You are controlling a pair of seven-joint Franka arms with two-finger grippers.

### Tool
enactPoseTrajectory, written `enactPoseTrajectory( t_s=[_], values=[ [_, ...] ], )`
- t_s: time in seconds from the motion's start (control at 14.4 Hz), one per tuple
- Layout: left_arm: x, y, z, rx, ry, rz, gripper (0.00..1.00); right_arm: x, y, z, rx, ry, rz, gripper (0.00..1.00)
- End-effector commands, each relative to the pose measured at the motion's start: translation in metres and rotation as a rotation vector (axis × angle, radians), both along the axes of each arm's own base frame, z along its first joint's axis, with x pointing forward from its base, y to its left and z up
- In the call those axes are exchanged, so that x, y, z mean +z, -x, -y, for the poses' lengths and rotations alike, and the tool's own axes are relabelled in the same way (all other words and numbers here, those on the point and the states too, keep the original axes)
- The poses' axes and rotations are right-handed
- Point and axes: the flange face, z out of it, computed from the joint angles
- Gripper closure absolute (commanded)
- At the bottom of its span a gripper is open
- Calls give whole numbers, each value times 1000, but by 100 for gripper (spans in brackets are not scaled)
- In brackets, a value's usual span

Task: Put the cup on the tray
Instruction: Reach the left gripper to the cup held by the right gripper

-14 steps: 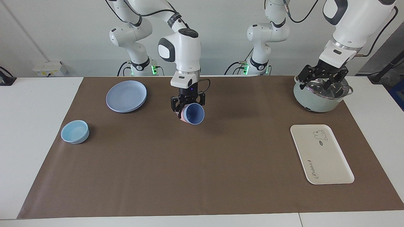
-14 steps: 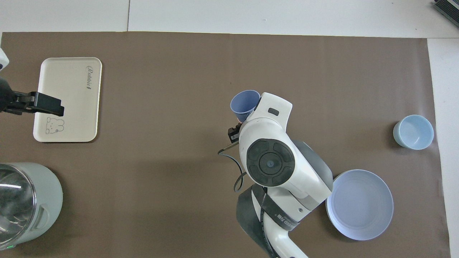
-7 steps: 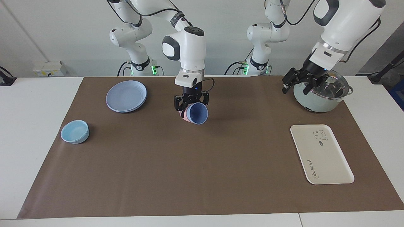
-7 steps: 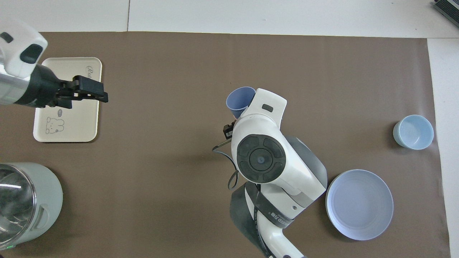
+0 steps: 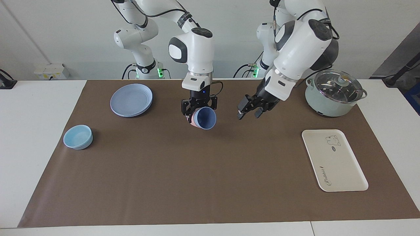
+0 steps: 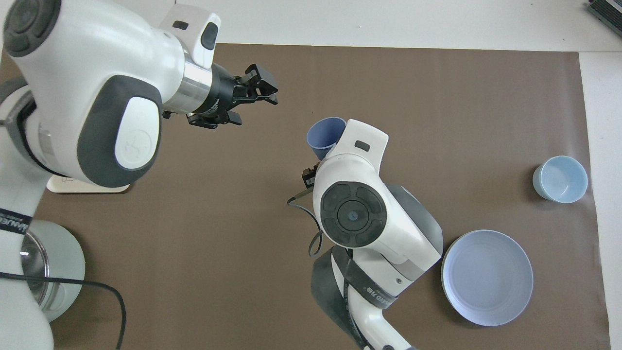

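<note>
Right pincer (image 5: pixel 199 110) clamped on tilted cup (image 5: pixel 205 118), midair.

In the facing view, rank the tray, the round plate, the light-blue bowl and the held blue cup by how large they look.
1. tray
2. round plate
3. light-blue bowl
4. blue cup, held in the right tool, looks slightly smaller than the bowl; being raised makes that unsure.

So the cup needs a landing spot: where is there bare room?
The tray is wholly bare. Brown mat between tray and light-blue bowl is open too. Crowded mid-table: right end effector holding the cup, left end effector alongside.
</note>
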Motion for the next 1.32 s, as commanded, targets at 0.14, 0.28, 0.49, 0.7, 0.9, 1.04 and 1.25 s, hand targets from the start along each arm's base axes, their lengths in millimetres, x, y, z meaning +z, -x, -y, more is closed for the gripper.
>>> enactPoseTrajectory(
  t_s=[0.14,0.28,0.49,0.7,0.9,1.04,1.25],
  values=[
    [-12,-6,37,92,126,-35,32,1,-4,-2,-17,17,20,100],
    [-25,4,59,55,110,-52,35,2,-4,-1,-18,17,22,100],
    [-35,4,61,40,89,-73,38,1,-4,-2,-14,18,24,100],
    [-42,11,65,3,46,-99,41,1,-4,-2,-13,19,25,100],
    [-48,25,80,-48,15,-125,65,1,-5,-2,-14,17,25,100],
    [-49,28,81,-68,7,-137,87,0,-6,-1,-15,18,24,100],
    [-49,27,76,-82,2,-141,100,0,-6,-1,-14,19,23,100]
  ],
)
